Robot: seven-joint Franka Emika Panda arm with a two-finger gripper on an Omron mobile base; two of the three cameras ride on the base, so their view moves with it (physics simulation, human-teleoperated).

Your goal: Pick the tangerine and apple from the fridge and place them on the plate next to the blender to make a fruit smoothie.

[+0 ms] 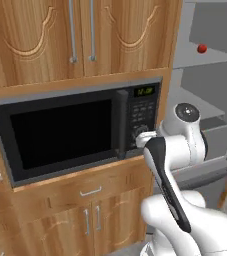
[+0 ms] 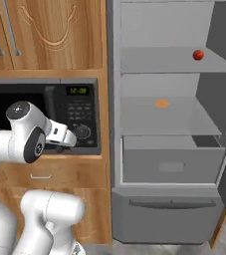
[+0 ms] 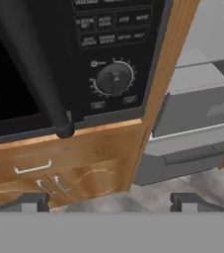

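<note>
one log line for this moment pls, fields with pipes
phase: approach | gripper: open, empty, before microwave | apple: upper fridge shelf | fridge: open

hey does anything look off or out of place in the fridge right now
Nothing spilled or damaged. The fridge stands open with the apple alone on an upper shelf. One oddity: a flat orange patch lies on the shelf below rather than a round fruit.

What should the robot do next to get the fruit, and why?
Probably swing the gripper right, toward the open fridge. Its jaws are open and hold nothing, and it faces the microwave. The apple sits on the upper shelf, so the hand must turn that way first.
</note>
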